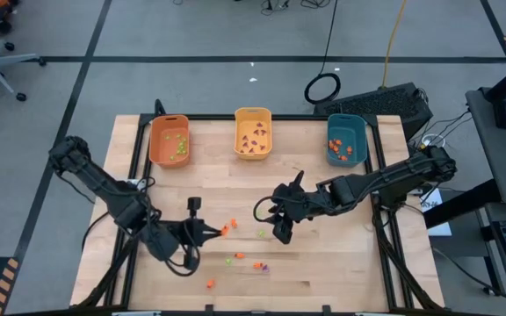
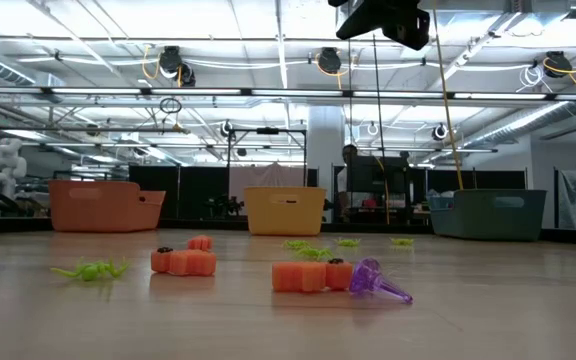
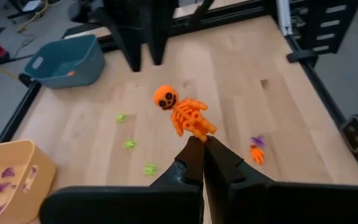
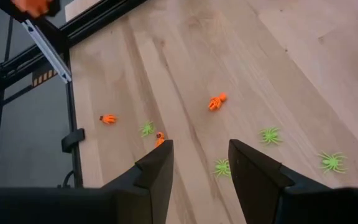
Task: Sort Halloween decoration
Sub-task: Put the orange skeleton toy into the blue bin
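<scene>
An orange skeleton trinket (image 3: 182,112) sticks out beyond my left gripper (image 3: 202,144), which is shut on it above the table's near left part (image 1: 216,232). My right gripper (image 4: 201,152) hangs open over the table's middle (image 1: 279,226), with nothing between its fingers. Below it, green spiders (image 4: 270,135) and small orange pieces (image 4: 217,101) lie loose on the wood. The low view shows more trinkets lying on the tabletop: a green spider (image 2: 93,270), orange pieces (image 2: 183,262) and a purple one (image 2: 378,283). My left gripper pinches the skeleton's leg end (image 3: 197,132) between its two fingertips. The fingers slant downward, coming from the table's left side. The skeleton is lifted clear of the table, and its round head (image 3: 165,97) points away from the fingers.
Three bins stand along the far edge: an orange one (image 1: 169,139) with green pieces, a yellow one (image 1: 253,132) with purple pieces and a teal one (image 1: 347,139) with orange pieces. Loose trinkets (image 1: 258,264) lie near the front edge. Black frame rails (image 1: 137,158) border the table.
</scene>
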Controlling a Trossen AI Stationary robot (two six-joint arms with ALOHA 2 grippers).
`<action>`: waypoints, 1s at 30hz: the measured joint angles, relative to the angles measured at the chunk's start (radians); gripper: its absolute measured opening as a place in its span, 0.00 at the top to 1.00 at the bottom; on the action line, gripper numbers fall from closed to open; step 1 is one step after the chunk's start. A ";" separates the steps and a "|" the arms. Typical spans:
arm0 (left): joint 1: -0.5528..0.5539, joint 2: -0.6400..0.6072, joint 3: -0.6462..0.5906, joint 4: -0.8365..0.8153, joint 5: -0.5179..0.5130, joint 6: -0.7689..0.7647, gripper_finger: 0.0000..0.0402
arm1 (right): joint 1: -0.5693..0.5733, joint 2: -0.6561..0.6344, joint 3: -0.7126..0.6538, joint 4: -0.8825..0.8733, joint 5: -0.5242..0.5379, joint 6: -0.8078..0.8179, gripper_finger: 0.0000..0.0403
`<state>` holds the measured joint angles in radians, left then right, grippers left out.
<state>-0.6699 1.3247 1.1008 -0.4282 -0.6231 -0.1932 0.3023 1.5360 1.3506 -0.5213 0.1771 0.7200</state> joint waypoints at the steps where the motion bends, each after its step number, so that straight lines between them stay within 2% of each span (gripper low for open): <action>1: 0.008 0.000 0.000 0.001 0.000 0.000 1.00 | 0.000 0.000 0.000 0.000 -0.005 0.000 0.65; 7: 0.051 0.000 0.000 0.001 0.016 0.000 1.00 | 0.000 0.000 0.000 0.000 -0.025 -0.009 0.65; 16: 0.056 0.000 0.000 0.001 0.019 -0.008 1.00 | 0.000 0.000 0.000 0.069 -0.025 -0.048 0.65; 20: 0.056 0.000 0.000 0.008 0.020 -0.018 1.00 | 0.001 0.000 0.000 0.144 -0.025 -0.186 0.65; 26: 0.088 0.000 0.000 0.077 0.030 -0.220 1.00 | 0.010 -0.001 0.000 0.284 -0.024 -0.470 0.62; 30: 0.108 0.000 0.000 0.124 0.109 -0.247 1.00 | 0.014 -0.001 0.000 0.340 -0.021 -0.584 0.56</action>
<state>-0.5620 1.3251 1.1007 -0.3042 -0.5144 -0.4400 0.3168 1.5352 1.3506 -0.1812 0.1560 0.1357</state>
